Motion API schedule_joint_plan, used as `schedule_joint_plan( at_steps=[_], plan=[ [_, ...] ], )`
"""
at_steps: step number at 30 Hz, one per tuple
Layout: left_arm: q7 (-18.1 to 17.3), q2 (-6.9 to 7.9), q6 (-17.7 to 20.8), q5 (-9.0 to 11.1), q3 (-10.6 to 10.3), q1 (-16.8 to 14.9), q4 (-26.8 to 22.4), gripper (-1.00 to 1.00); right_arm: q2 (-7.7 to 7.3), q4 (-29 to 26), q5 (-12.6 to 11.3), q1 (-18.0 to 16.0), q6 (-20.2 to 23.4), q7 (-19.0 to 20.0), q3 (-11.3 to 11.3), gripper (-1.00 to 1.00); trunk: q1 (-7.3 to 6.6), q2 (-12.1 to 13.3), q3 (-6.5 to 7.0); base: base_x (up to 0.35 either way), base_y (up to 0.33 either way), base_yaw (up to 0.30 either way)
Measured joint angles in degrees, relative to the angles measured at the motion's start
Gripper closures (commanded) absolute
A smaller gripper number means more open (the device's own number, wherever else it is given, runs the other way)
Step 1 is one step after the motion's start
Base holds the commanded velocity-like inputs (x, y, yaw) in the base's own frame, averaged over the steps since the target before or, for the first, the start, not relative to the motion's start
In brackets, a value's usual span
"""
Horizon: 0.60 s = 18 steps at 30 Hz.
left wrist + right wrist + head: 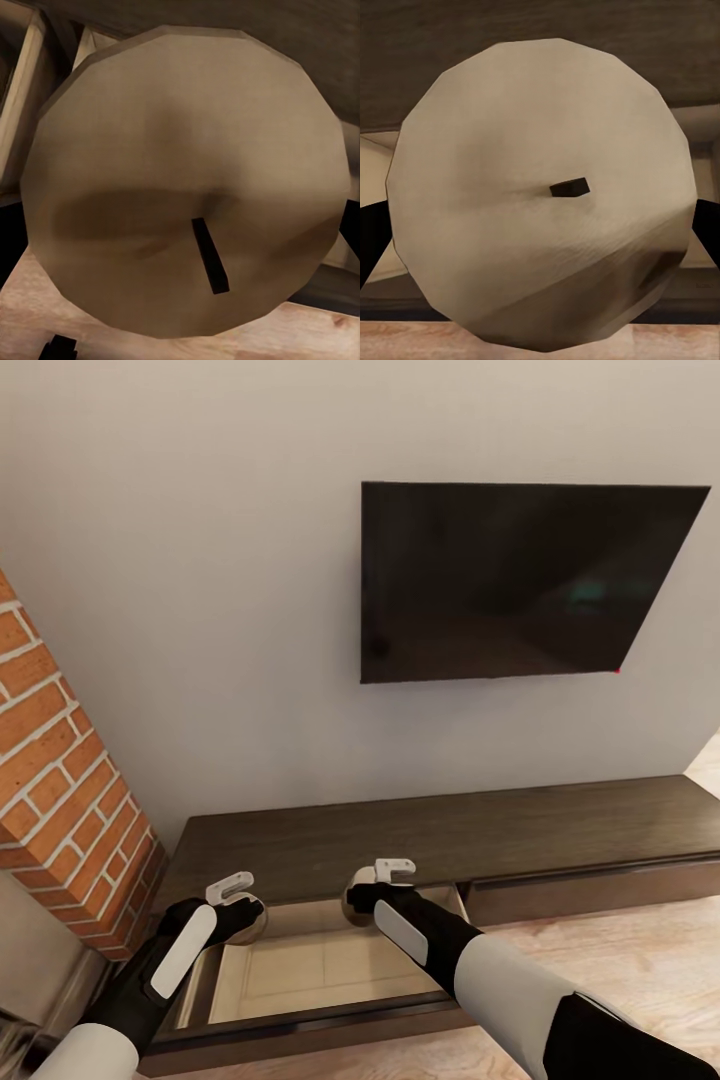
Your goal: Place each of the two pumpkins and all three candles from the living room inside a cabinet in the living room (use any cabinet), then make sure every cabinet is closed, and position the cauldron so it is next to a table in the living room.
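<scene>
Over the open drawer [300, 970] of the long dark cabinet [450, 830] I have both arms reaching forward, each with a candle at its tip; the left gripper [232, 890] sits above the drawer's back left corner, closed around a pale candle [250, 918] whose rounded side peeks out beside the white fingers [228, 884]; the right gripper [392, 872] is near the middle of the drawer's back edge, clamped on the second candle [356, 892], which shows as a beige curve on the inner side of the black wrist. In my left wrist view the candle's flat round top [187, 180] faces the camera, with its dark wick [210, 256] lying as a short bar below centre; behind it I see the pale drawer walls and a strip of light wood floor [45, 315]. In my right wrist view the other candle's top [540, 195] likewise faces the lens, its wick [568, 187] a small dark block near the middle, with the dark cabinet top above it. The drawer is pulled well out toward me and its beige inside looks bare where I can see it; the neighbouring drawer [590, 890] to the right looks closed. A black television [520, 580] hangs on the grey wall above the cabinet; a brick column [60, 780] stands at my left.
</scene>
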Motion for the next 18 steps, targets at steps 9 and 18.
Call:
schedule_joint_plan(
  at_steps=[9, 18],
  plan=[
    [0.05, 0.15, 0.05, 0.04, 0.06, 0.0, -0.04, 1.0, 0.07, -0.22, 0.32, 0.0, -0.03, 0.0, 0.0, 1.0, 1.98, -3.61, -1.62, 0.0, 0.0, 0.0],
    [0.08, 0.18, 0.05, 0.07, 0.14, 0.0, 0.02, 1.0, 0.04, -0.35, 0.6, -0.01, -1.54, 0.01, 0.0, 1.0, 3.96, -7.23, -3.23, 0.0, 0.0, 0.0]
  ],
)
